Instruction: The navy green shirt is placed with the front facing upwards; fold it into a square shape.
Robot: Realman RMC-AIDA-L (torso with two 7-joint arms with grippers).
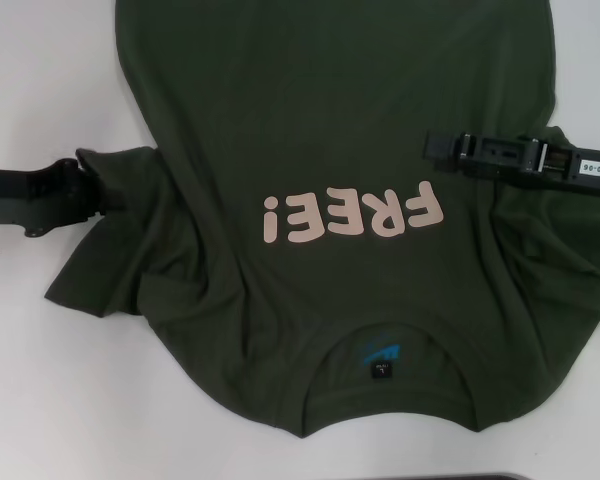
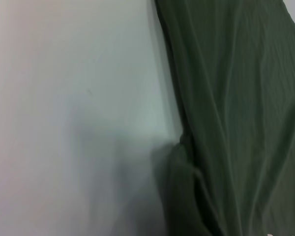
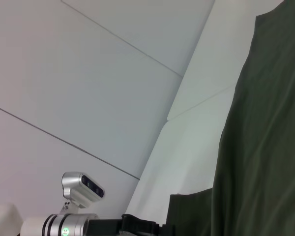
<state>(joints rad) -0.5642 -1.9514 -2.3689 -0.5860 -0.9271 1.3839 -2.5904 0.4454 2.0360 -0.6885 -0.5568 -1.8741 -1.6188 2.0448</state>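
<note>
The navy green shirt [image 1: 330, 120] lies front up on the white table [image 1: 40, 390], with its ribbed neck and small neck label [image 1: 380, 368] nearest me. The pale pink letters [image 1: 355, 213] read upside down from here. My left gripper [image 1: 88, 180] is at the edge of the bunched left sleeve [image 1: 110, 260]. My right gripper [image 1: 432, 147] reaches in over the shirt's right side, above the rumpled right sleeve [image 1: 560, 250]. The shirt's cloth also shows in the left wrist view [image 2: 236, 123] and in the right wrist view [image 3: 265, 147].
Bare white table shows to the left of the shirt [image 2: 78, 98] and at the front corners. The right wrist view shows my left arm [image 3: 113, 227] far off and a pale panelled wall [image 3: 88, 73] behind the table.
</note>
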